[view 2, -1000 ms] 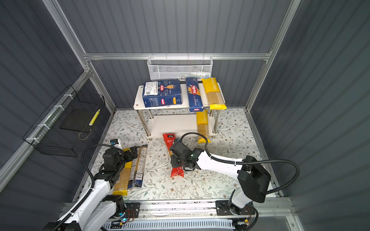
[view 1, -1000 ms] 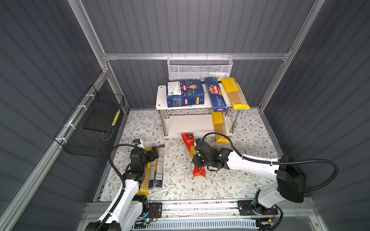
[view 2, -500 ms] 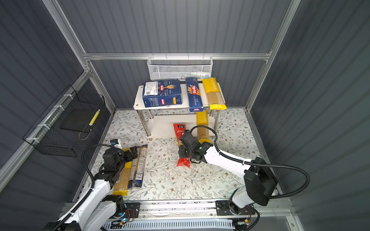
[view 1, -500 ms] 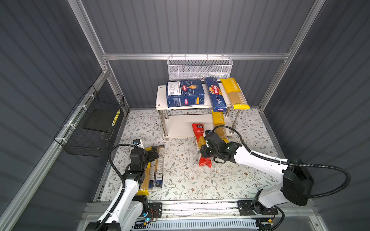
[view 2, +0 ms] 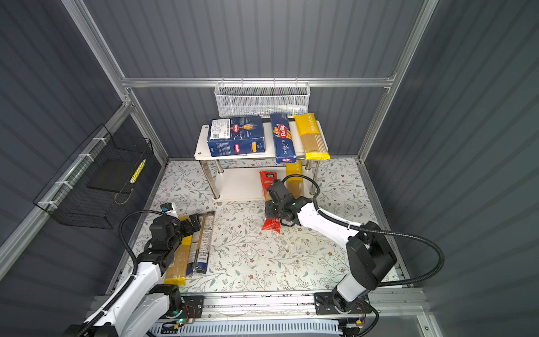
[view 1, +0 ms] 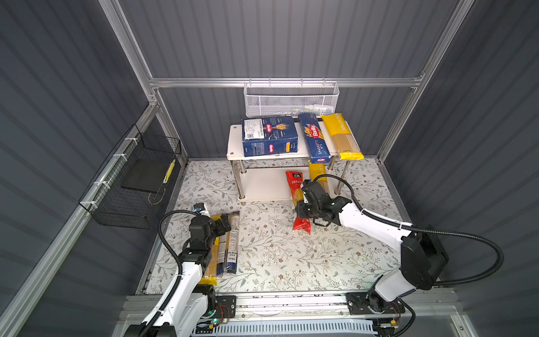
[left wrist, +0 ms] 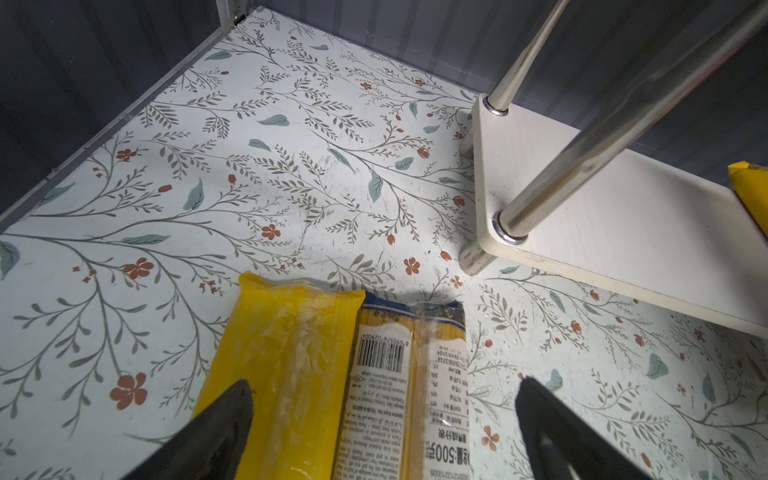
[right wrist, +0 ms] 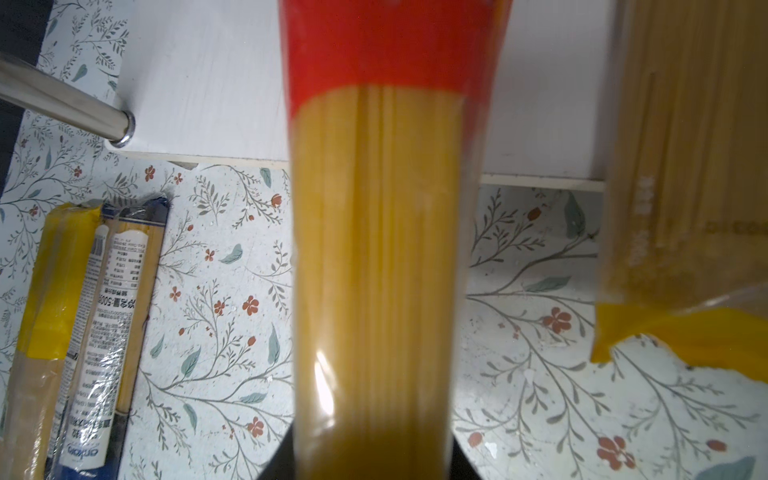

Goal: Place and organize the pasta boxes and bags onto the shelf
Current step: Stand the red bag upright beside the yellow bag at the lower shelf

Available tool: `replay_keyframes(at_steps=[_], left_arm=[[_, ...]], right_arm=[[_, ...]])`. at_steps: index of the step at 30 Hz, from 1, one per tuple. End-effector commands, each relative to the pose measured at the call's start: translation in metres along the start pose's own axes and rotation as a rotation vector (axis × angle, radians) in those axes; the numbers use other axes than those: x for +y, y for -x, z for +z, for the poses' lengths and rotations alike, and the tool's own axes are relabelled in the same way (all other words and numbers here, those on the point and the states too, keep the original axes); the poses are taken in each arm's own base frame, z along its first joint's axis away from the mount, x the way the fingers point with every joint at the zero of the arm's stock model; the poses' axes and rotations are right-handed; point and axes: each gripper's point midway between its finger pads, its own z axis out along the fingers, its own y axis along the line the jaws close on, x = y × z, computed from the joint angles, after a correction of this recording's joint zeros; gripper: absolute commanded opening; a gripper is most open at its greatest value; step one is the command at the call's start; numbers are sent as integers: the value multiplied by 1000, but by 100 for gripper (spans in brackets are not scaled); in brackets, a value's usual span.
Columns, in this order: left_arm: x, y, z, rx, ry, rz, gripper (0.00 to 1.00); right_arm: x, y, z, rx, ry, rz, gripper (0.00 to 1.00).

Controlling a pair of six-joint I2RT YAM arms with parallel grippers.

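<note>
Right wrist view: the right gripper (right wrist: 372, 457) has its jaws drawn almost together on the red packet (right wrist: 374, 249), pinching the clear middle section, where straight yellow strands show through. Both ends of the packet are solid red. The packet's far end reaches over the front edge of the lower board (right wrist: 208, 83) of the shelf (view 1: 234, 140), toward that board's right end. It is just beside a yellow-ended packet (right wrist: 685, 166) that lies on the board and overhangs its front edge; the near end hangs over the table (view 1: 277, 256). Whether the far end rests on the board cannot be told. On the upper board (view 2: 201, 143) lie, from its left end to its right, a wide blue box (view 1: 269, 140), a narrow blue box (view 1: 316, 140) marked SPAGHETTI and a second yellow packet (view 1: 342, 137). Near the table's left edge a third yellow packet (left wrist: 286, 365) and a blue-labelled packet (left wrist: 411, 374) lie side by side, touching. The left gripper (left wrist: 386, 424) stands spread wide above both, holding nothing.
</note>
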Motion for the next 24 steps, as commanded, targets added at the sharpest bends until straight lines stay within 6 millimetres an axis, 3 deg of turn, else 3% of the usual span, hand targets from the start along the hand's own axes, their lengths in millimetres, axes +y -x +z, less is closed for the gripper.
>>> replay_keyframes(at_steps=[1, 17, 24], left_arm=[[-2, 7, -3, -24, -15, 15, 100], [-3, 5, -2, -17, -16, 16, 100], [-3, 6, -3, -25, -17, 16, 100]], right_arm=[[23, 57, -13, -167, 85, -7, 5], [-6, 96, 11, -208, 16, 41, 6], [-16, 103, 17, -221, -18, 60, 7]])
